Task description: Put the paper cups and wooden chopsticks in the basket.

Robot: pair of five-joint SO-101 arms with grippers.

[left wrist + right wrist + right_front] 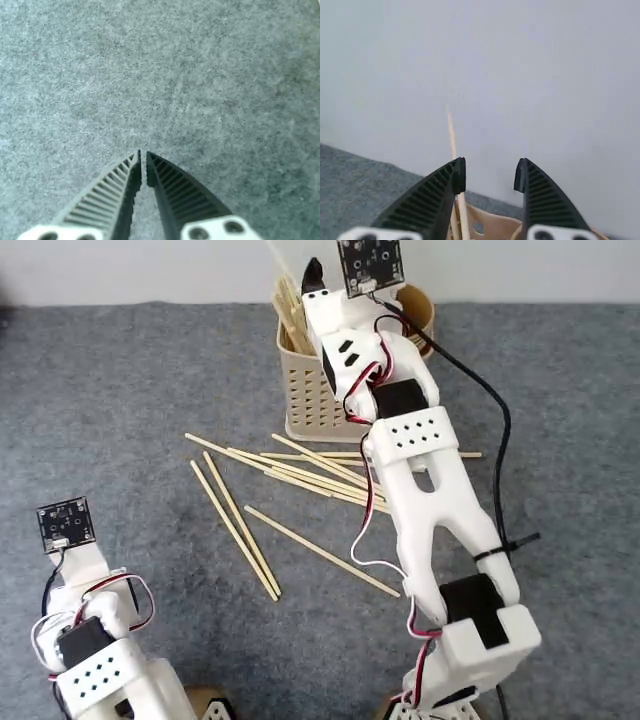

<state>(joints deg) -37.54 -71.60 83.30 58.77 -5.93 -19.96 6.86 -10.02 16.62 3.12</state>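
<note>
A beige slotted basket (305,400) stands at the far middle of the grey carpet with several wooden chopsticks (290,315) upright in it. More chopsticks (300,475) lie scattered on the carpet in front of it. A brown paper cup (420,305) shows at the basket's right end, partly behind the arm. My right gripper (489,175) hangs open above the basket rim (487,222), beside one tall upright chopstick (452,135); nothing is between its fingers. In the high view that gripper (315,278) is over the basket. My left gripper (144,167) is shut and empty over bare carpet.
The right arm (430,500) stretches from the near right edge across the carpet to the basket, covering part of the chopstick pile. The left arm (85,620) is folded at the near left corner. A white wall rises just behind the basket.
</note>
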